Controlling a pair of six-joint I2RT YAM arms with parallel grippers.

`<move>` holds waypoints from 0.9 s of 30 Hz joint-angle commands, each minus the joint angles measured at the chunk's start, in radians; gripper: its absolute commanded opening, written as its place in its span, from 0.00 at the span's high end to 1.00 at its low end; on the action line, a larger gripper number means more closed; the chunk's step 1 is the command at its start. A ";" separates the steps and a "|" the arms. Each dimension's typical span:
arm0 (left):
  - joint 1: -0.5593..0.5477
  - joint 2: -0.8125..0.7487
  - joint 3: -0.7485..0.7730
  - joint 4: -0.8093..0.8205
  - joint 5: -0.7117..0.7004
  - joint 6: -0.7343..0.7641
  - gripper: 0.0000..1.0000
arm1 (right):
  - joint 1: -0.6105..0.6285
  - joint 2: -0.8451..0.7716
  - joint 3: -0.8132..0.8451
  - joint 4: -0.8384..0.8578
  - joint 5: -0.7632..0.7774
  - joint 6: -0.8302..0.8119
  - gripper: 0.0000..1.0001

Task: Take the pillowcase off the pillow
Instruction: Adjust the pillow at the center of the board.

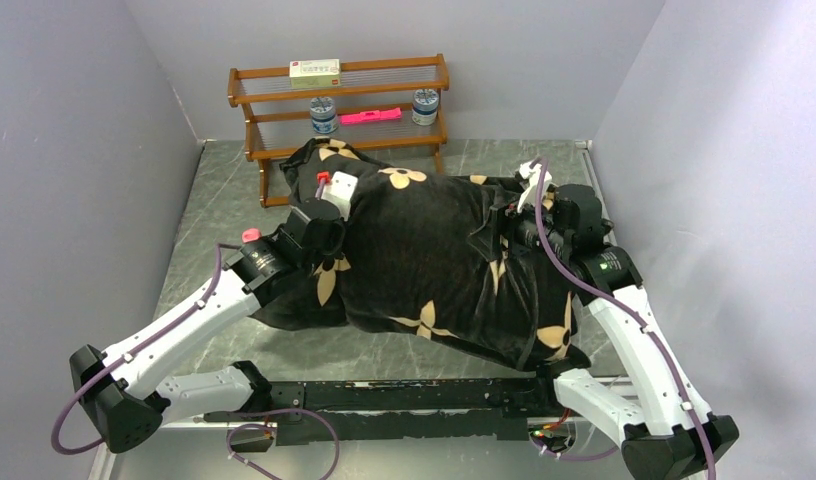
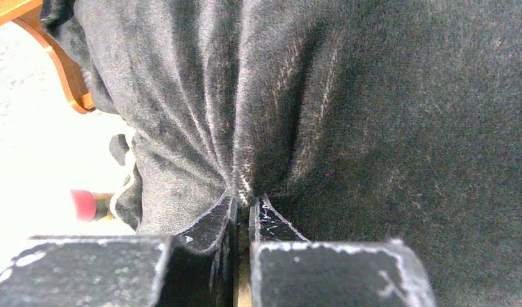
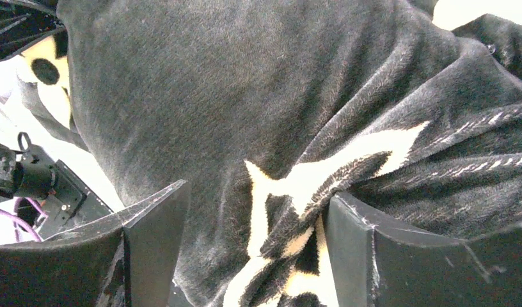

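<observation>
Across the middle of the tabletop (image 1: 224, 190) lies the pillowcase (image 1: 434, 250), the pillow inside it hidden, so the stripping looks barely begun. Both arms reach in high from either side. The left end effector (image 2: 244, 208) pinches a plush fold tight, and the right end effector (image 3: 257, 198) stands wide astride a printed ridge, gripping nothing; next, I judge, it must close on cloth and pull.
</observation>
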 commanded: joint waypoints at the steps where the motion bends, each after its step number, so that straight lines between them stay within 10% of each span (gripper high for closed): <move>1: -0.002 -0.027 0.060 0.103 -0.027 0.049 0.95 | 0.006 0.003 0.060 0.006 0.026 -0.033 0.20; 27: 0.379 -0.040 0.047 0.061 0.008 0.001 0.95 | 0.005 0.014 0.097 -0.032 0.100 -0.037 0.03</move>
